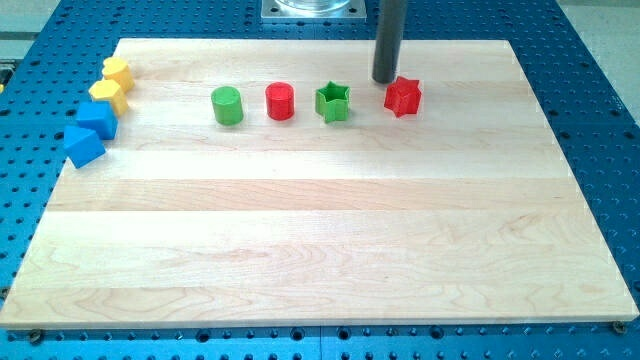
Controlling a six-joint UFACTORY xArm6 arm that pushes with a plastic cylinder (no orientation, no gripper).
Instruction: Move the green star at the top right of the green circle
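The green star (333, 102) sits on the wooden board in a row near the view's top. The green circle (228, 105) is to its left, with a red circle (280, 101) between them. A red star (403, 97) is at the row's right end. My tip (385, 80) rests on the board just above and left of the red star, to the upper right of the green star, touching neither that I can tell.
At the board's left edge lie two yellow blocks (117, 73) (107, 95) and two blue blocks (97, 120) (84, 147). The wooden board (320, 240) lies on a blue perforated table. A metal mount (312, 8) shows at the view's top.
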